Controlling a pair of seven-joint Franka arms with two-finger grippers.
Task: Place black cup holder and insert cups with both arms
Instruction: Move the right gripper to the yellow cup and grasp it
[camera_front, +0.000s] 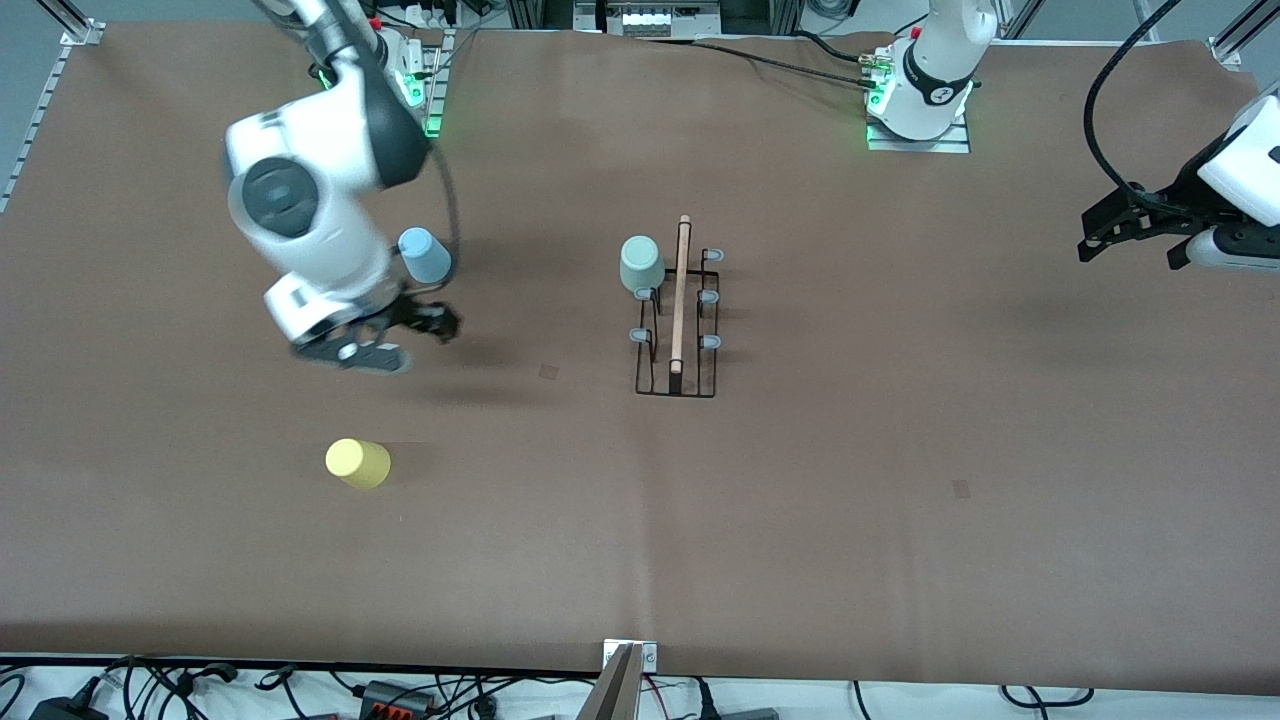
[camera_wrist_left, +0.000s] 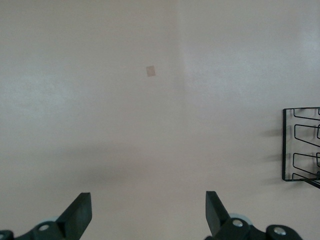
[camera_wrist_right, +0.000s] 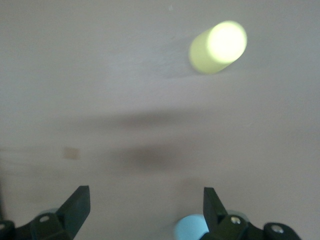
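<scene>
The black cup holder stands upright near the middle of the table, its wooden rod handle running toward the front camera, with the pale green cup already seated upside down on one prong at the end farthest from that camera; five pale blue tips look bare. The light blue cup stands inverted toward the right arm's end of the table, and the yellow cup sits nearer the front camera than it, well apart. The right end effector hangs over the table just beside the light blue cup, fingers spread wide and holding nothing; in its wrist view the blue cup sits low between the fingers. The left end effector waits over the left arm's end of the table, also wide open and empty. The risks, as I judge them: a descent slightly off centre could tip the light cup or push it away; a grasp too near the rim may let the tapered wall slip; and at the rack, a misaligned cup could catch a prong and shift or topple the thin wire frame, or knock the green cup loose.
</scene>
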